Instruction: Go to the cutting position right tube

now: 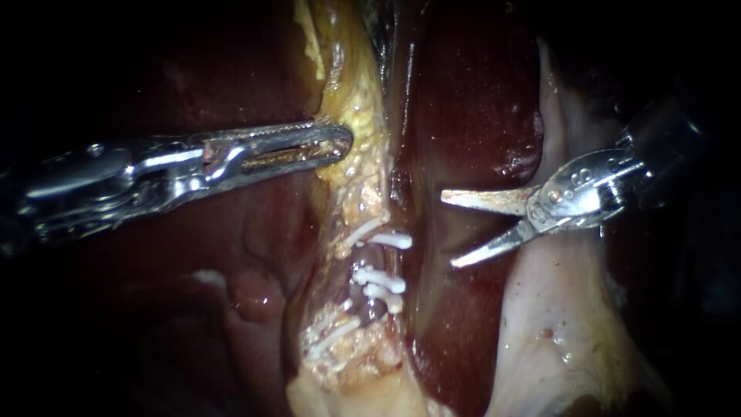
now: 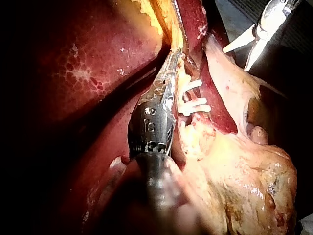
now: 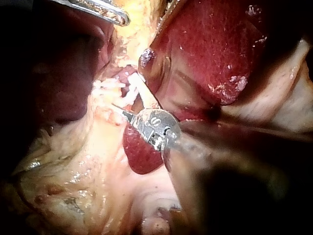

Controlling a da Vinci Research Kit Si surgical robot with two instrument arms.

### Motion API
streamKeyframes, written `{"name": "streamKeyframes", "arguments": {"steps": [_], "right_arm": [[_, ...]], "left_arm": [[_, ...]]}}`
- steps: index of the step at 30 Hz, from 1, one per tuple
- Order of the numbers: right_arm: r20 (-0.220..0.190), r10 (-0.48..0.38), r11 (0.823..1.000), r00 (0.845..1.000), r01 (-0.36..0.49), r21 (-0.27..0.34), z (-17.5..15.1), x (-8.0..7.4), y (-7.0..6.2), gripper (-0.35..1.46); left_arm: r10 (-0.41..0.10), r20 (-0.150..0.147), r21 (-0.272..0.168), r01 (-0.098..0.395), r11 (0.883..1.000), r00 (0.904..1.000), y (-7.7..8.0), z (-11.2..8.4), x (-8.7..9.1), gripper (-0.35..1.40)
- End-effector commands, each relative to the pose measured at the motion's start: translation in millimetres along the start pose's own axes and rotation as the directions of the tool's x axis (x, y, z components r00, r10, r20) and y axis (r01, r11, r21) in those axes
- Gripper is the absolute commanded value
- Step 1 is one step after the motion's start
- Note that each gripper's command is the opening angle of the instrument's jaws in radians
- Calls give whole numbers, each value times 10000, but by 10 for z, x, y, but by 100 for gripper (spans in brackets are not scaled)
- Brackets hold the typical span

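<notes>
Pinkish, white-clipped right tube (image 1: 364, 261): approach under way, the silvery right instrument's (image 1: 448, 231) gaping blades must straddle it, while the steel left instrument (image 1: 346, 144) clamps yellow fat (image 1: 359, 100).

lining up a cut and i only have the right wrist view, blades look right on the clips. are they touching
Observer: No. In the endoscope view the right instrument has its blades open, their tips short of the clips, with liver showing between.
Operator: am i level with a gap between clips
Observer: Roughly. The lower blade's tip sits about level with the gap just under the top clip.
</notes>
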Motion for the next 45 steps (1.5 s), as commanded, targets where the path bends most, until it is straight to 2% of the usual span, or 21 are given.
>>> {"name": "streamKeyframes", "arguments": {"steps": [1, 5, 9, 12, 13, 16, 19, 22, 26, 41, 42, 45], "right_arm": [[4, 171, 9999, 9999, -171, -5, 0, 0, 0, 137], [-84, 867, 9962, 9962, -867, -1, 8, 0, -1, 142], [-225, 1688, 9853, 9854, -1681, 305, 27, 0, -6, 142], [-286, 2879, 9563, 9572, -2858, 616, 43, -1, -10, 142], [-305, 3304, 9421, 9434, -3276, 723, 49, -2, -11, 142], [-341, 4038, 9116, 9142, -3988, 1000, 63, -4, -13, 142], [-279, 4440, 8908, 8956, -4378, 1219, 74, -6, -12, 142], [-194, 4788, 8700, 8777, -4713, 1450, 82, -10, -12, 142], [-84, 5169, 8454, 8560, -5089, 1625, 90, -16, -13, 142], [381, 5645, 8061, 8245, -5606, 1896, 106, -31, -18, 132], [456, 5719, 8004, 8191, -5693, 1875, 109, -32, -18, 132], [593, 5743, 7986, 8165, -5747, 1788, 116, -35, -15, 132]], "left_arm": [[5, 18, -42, -5, 10000, 10000, 0, -2, 0, -35], [4, 12, -84, -4, 10000, 10000, 3, -15, -2, -35], [-25, -4, -158, 25, 9999, 10000, 3, -38, -8, -35], [-70, 86, -156, 72, 9999, 9999, -2, -59, -14, -35], [-88, 200, -161, 91, 9998, 9998, -3, -66, -16, -35], [-149, 434, -154, 156, 9998, 9989, -8, -89, -25, -35], [-227, 695, -156, 239, 9996, 9973, -9, -111, -35, -35], [-276, 848, -147, 290, 9995, 9960, -8, -124, -41, -35], [-293, 908, -179, 310, 9994, 9954, -8, -132, -42, -35], [-299, 941, -202, 319, 9993, 9951, -10, -138, -41, -35], [-300, 941, -203, 321, 9993, 9951, -10, -138, -41, -35], [-304, 943, -213, 326, 9992, 9951, -12, -139, -41, -35]]}}
